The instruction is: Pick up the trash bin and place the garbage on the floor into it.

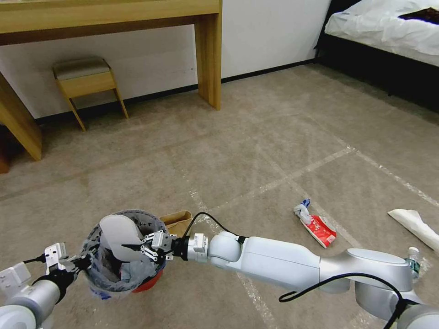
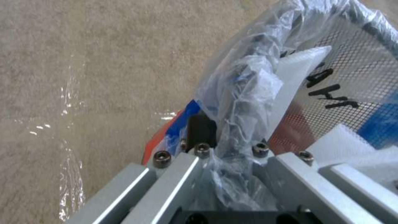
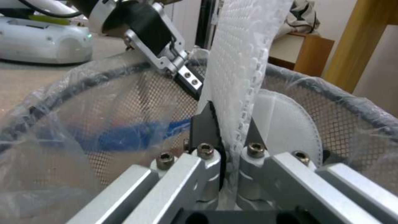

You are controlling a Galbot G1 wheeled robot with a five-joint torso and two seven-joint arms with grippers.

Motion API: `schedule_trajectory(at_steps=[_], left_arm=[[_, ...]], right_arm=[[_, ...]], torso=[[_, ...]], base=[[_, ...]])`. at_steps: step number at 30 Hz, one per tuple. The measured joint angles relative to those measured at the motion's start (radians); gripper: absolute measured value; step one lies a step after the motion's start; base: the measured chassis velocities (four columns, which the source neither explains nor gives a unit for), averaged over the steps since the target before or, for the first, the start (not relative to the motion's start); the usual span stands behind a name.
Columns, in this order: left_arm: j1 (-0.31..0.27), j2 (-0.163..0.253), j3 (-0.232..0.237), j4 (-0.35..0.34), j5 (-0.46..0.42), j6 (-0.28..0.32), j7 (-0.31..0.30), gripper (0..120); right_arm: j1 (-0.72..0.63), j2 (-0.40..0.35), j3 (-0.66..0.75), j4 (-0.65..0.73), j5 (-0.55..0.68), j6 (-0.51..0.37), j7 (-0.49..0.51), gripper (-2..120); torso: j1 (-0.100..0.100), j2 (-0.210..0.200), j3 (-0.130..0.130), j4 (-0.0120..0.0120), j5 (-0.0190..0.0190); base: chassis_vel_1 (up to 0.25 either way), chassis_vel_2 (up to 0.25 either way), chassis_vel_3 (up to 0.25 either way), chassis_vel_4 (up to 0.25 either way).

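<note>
Slipper over the bin, lower left of frame
Right pincer (image 1: 145,250) clamps white slipper (image 1: 120,235); left pincer (image 1: 82,262) pinches trash bin (image 1: 120,279) rim. Early release risks snagging the liner.

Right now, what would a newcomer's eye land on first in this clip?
The right gripper holds a white slipper upright over the open trash bin, jaws shut on its edge. The left gripper clamps the bin's bagged rim on the robot's left side. More garbage lies on the floor to the right: a red wrapper and another white slipper.
</note>
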Motion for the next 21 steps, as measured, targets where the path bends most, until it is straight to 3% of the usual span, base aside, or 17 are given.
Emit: schedule_trajectory(at_steps=[21], left_arm=[[-0.015,0.002,0.009,0.021,0.007,-0.001,-0.006,1]], right_arm=[[-0.019,-0.018,0.001,0.002,-0.015,0.007,-0.002,0]], torso=[[0.000,0.000,0.000,0.0000,-0.0001]], base=[[0.000,0.000,0.000,0.000]])
